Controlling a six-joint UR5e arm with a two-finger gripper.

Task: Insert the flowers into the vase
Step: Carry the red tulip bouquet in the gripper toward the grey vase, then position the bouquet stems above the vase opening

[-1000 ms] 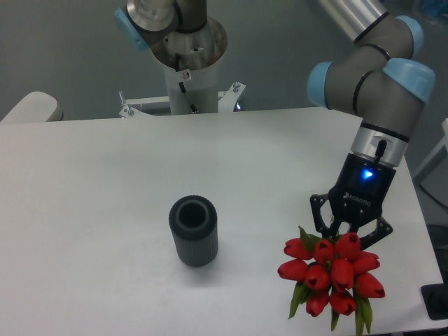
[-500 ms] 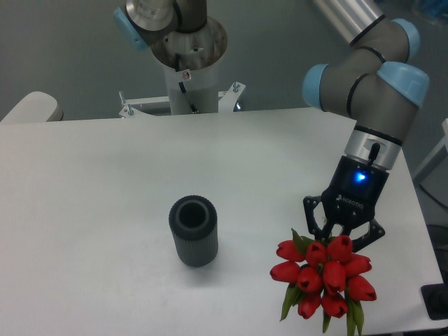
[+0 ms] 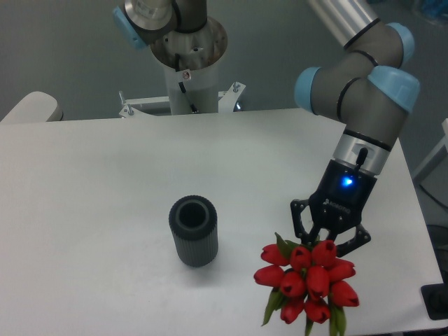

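Note:
The flowers [image 3: 306, 281], a bunch of red tulip heads with green leaves, hang at the front right of the table. My gripper [image 3: 323, 242] is shut on the flowers from above and behind and holds them; the stems are hidden. The vase [image 3: 193, 229], a dark grey ribbed cylinder with a thick round rim, stands upright on the white table [image 3: 140, 168], well to the left of the flowers and apart from them. Its mouth is open and empty.
The arm's base [image 3: 185, 49] stands at the table's far edge. A black object [image 3: 437, 301] sits at the right front edge. A pale rounded thing [image 3: 31, 106] shows at the far left.
My gripper has moved left toward the vase with the flowers in it, and slightly toward the table's front. The vase has not moved.

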